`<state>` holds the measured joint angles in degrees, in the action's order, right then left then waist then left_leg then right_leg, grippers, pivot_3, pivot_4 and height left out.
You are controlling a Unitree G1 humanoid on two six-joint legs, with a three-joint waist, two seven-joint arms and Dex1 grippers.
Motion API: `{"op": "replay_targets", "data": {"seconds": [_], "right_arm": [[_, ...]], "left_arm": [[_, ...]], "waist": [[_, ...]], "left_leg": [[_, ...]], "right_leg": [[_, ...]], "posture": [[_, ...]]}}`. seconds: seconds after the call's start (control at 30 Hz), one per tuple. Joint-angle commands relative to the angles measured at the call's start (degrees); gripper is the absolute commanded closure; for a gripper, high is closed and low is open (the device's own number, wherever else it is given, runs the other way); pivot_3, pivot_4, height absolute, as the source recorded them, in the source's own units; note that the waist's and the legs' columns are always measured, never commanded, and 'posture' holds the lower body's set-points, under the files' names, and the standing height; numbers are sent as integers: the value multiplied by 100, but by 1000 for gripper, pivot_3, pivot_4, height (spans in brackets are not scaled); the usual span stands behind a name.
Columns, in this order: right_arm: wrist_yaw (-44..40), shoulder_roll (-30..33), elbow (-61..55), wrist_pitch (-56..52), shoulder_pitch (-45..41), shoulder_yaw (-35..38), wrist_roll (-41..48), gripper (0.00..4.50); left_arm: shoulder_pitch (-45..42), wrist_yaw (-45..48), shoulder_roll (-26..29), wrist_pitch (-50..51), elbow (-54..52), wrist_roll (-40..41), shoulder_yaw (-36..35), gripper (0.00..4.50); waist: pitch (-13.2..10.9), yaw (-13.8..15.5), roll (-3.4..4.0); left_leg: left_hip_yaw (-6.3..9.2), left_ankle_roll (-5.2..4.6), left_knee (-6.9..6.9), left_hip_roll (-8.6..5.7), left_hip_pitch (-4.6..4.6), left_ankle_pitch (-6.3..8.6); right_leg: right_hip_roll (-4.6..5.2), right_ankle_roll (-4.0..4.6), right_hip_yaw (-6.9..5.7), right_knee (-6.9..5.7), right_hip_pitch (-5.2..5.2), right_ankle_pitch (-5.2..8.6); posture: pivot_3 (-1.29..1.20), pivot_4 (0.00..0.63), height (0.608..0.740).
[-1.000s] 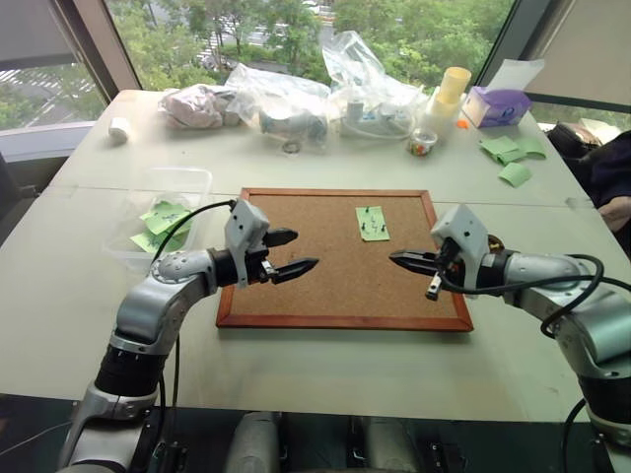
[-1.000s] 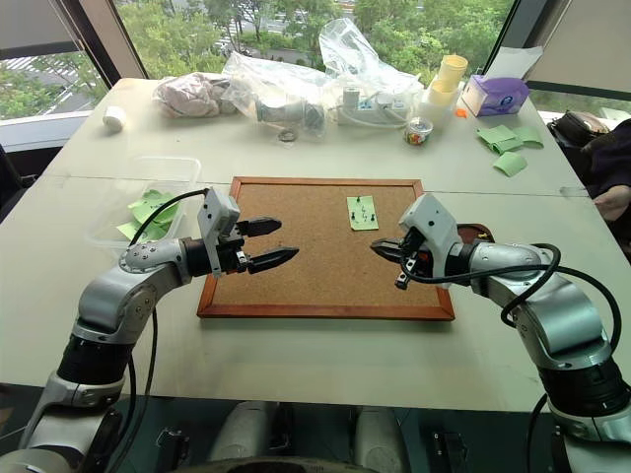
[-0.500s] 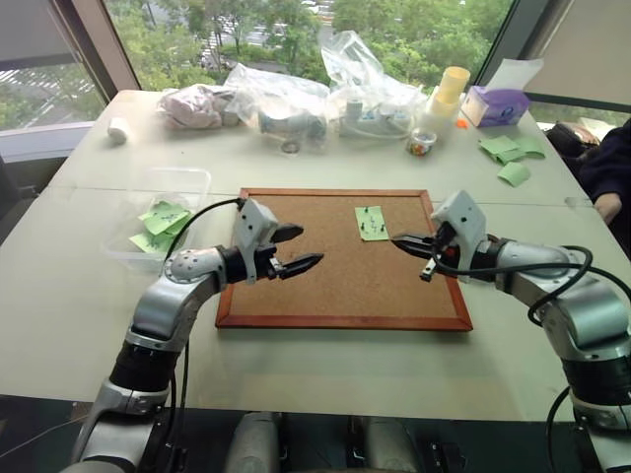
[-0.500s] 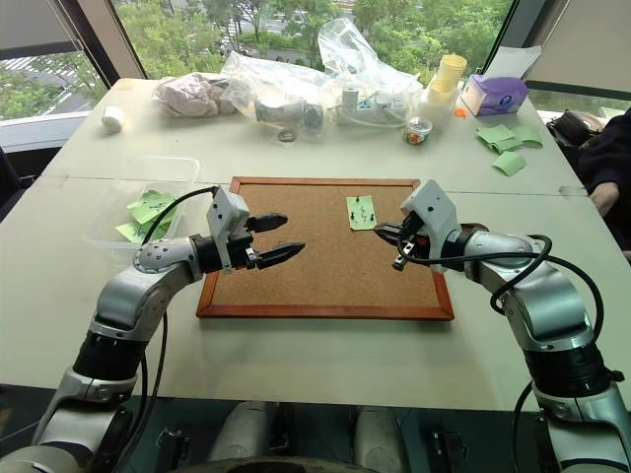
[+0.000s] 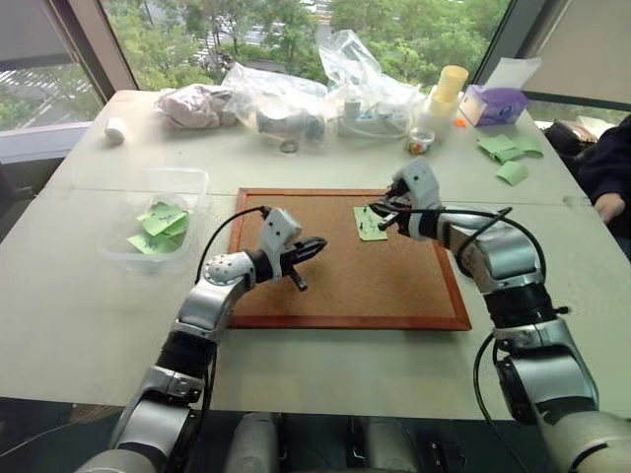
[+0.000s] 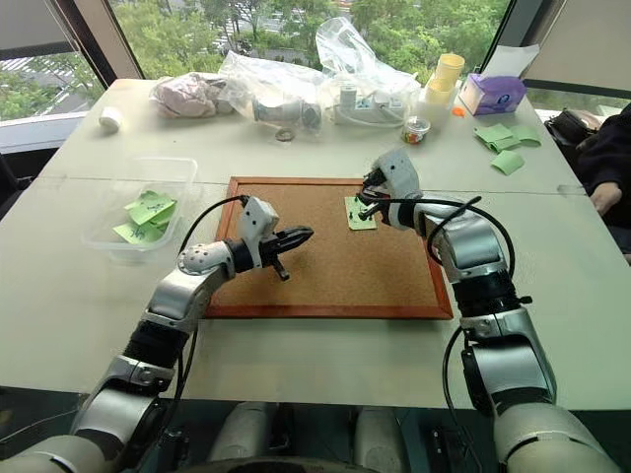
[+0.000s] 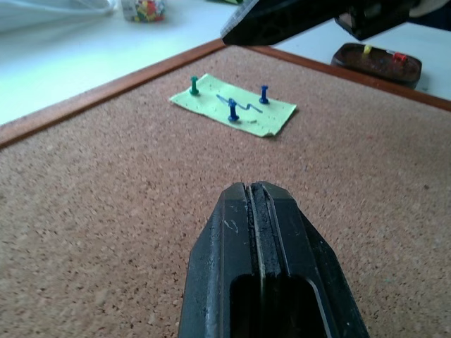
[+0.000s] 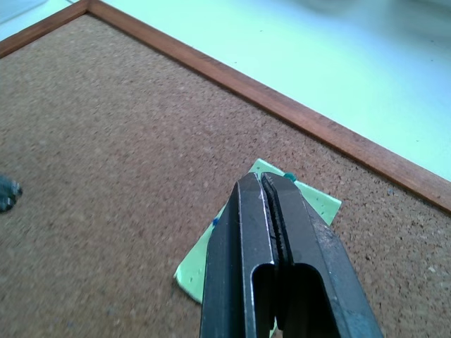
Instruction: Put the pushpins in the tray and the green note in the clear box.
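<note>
Rough matt cork board [image 7: 106,211], glossy wood frame [image 8: 331,134], thin paper green note [image 7: 236,113].

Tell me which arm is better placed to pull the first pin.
The right. Its tool hangs right over the green note and its pins; the left tool sits farther back over bare cork board.

Pale green note [image 7: 235,113], blue-green pushpins [image 7: 232,110]

Daylight comes in through the window [image 5: 296,30] beyond the far edge of the table [image 5: 59,296], leaving the pale tabletop bright and evenly lit (no hard glare on it). Shadows on the cork board [image 5: 335,286] are soft and faint. In the wrist views the near black fingers [image 7: 268,282] are fairly sharp and the background past the board's frame is out of focus.
</note>
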<state>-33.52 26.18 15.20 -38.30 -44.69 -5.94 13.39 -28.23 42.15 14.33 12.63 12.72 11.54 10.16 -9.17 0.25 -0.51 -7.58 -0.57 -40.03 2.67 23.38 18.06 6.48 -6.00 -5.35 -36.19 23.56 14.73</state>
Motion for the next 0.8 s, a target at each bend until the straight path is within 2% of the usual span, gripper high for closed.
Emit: {"op": "replay_targets", "data": {"seconds": [0.03, 0.17, 0.73, 0.77, 0.8], "right_arm": [[66, -123, 506, 352, -366, 6, -242, 3286], [83, -273, 1076, 585, -589, -25, -449, 1290], [33, -704, 2484, 1438, -1025, 12, -903, 1290], [29, -724, 2550, 1479, -1051, 17, -918, 1827], [23, -737, 2600, 1512, -1070, 22, -930, 2005]], "left_arm": [[42, -68, -66, -331, 149, -69, -90, 4500], [64, -149, -120, -401, 258, -53, -167, 4500], [165, -241, -132, -445, 218, -116, -215, 4500], [169, -248, -132, -440, 218, -117, -217, 4500], [170, -253, -132, -436, 217, -117, -218, 4500]], "waist": [[0, -4, 1], [1, -15, 2], [3, -125, 6], [3, -125, 6], [3, -125, 6]], "left_leg": [[-1, 0, 0, 0, 0, 0], [-2, 0, 0, 0, -1, 0], [-1, 7, 2, 4, -3, -4], [-1, 7, 3, 4, -3, -4], [-1, 7, 3, 4, -3, -4]], "right_leg": [[0, 0, 0, 1, 0, 0], [0, 0, 0, 0, -2, 0], [-1, 0, 0, -3, -1, 0], [-1, 0, 0, -3, -1, 0], [-1, 0, 0, -3, -1, 0]], "posture": [[0, 150, 740], [0, 150, 740], [0, 150, 740], [0, 150, 740], [0, 150, 740]]}}
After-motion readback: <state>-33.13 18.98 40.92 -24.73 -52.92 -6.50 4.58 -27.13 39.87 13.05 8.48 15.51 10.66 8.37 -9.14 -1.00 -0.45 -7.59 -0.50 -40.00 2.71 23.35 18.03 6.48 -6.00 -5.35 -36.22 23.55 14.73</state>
